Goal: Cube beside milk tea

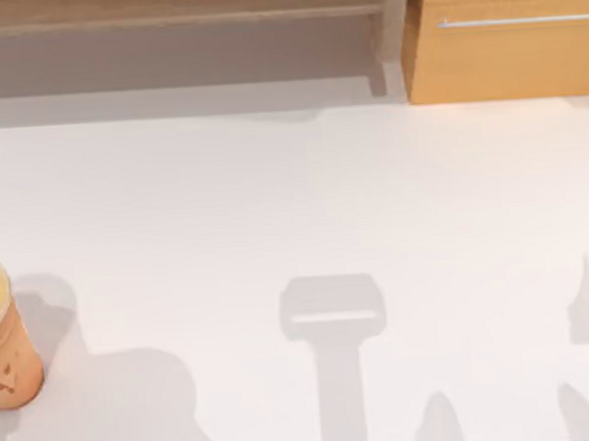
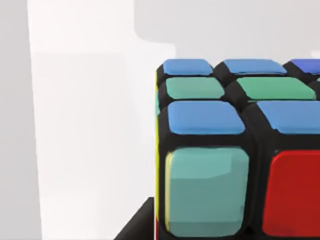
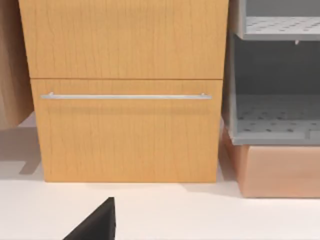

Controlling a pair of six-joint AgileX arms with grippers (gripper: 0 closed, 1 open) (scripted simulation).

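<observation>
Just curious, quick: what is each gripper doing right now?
Left gripper: cannot be told; a multicoloured puzzle cube sits close before it.
Right gripper: cannot be told.

Colours on table and in wrist views
Orange-brown milk tea (image 1: 4,350), pale yellow top; cube (image 2: 235,150) blue, green, teal, red on black; wood-grain cabinet (image 3: 125,90).

the milk tea (image 1: 4,343) stands upright at the left edge of the white bench (image 1: 304,210). a wooden cabinet (image 1: 508,37) is at the far right.

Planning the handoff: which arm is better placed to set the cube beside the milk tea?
Left, probably. Its wrist view has the puzzle cube right up close, and the milk tea stands at the table's left edge. The right wrist view faces the wooden cabinet.
</observation>
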